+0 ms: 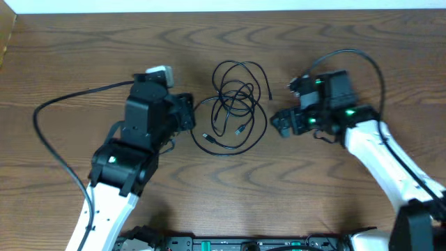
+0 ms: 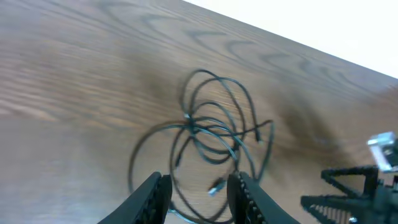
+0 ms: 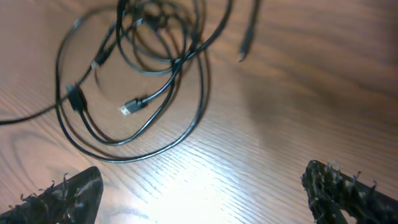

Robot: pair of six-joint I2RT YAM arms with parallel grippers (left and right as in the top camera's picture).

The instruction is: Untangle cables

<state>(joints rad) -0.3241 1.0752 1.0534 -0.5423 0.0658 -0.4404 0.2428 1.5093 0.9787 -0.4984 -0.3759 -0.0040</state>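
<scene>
A brown wood-grain worktop (image 1: pixel 63 49) meets a white wall (image 1: pixel 209 4) at its far edge. Black cables (image 1: pixel 233 104) lie tangled mid-surface, between the left end effector (image 2: pixel 198 186), narrowly parted beside the outer loop, and the right end effector (image 1: pixel 280 124), spread wide and empty.

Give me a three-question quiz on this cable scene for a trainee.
1. True or false: the right gripper is shut on one of the cables.
2. Fill in: the jaws of the left gripper stand ____ than the right's (wider/narrower).
3. The cables lie: A) between the two grippers; B) left of both; C) right of both.
Key: 1 false; 2 narrower; 3 A.
</scene>
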